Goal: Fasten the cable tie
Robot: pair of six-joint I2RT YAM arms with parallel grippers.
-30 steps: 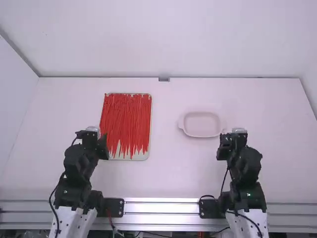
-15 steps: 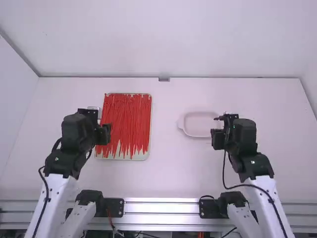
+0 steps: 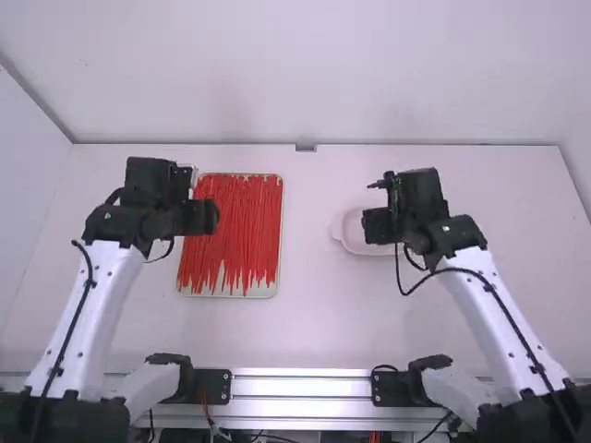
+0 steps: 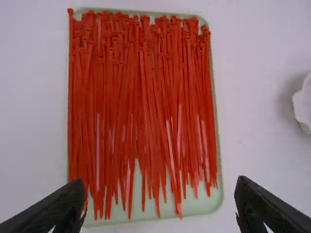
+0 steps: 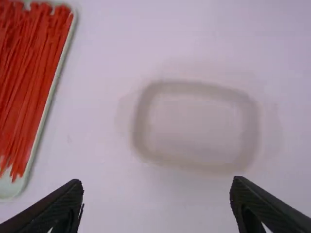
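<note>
Left wrist view: the left hand [image 4: 159, 187] hovers over the near end of a pale tray [image 4: 210, 206], fingers spread wide and gripping nothing. The cable ties [image 4: 141, 107], red-orange, lie on that tray in a dense parallel heap. Their heads point toward the far edge of the surface [image 3: 305, 305] and their tapered tails toward its near edge.

The right hand [image 5: 156, 180] is likewise wide open and empty. It sits above a shallow white dish [image 5: 194, 162], which holds nothing and stands well apart from the tray.

Handling, as judged: each tie is likely very light, thin, springy and smooth. Because the ties overlap closely, a deep grip would probably lift several at once. Take hold of one tail that juts out from the heap's near edge, pinching across its flat faces. Keep the head free for the other hand to thread.
</note>
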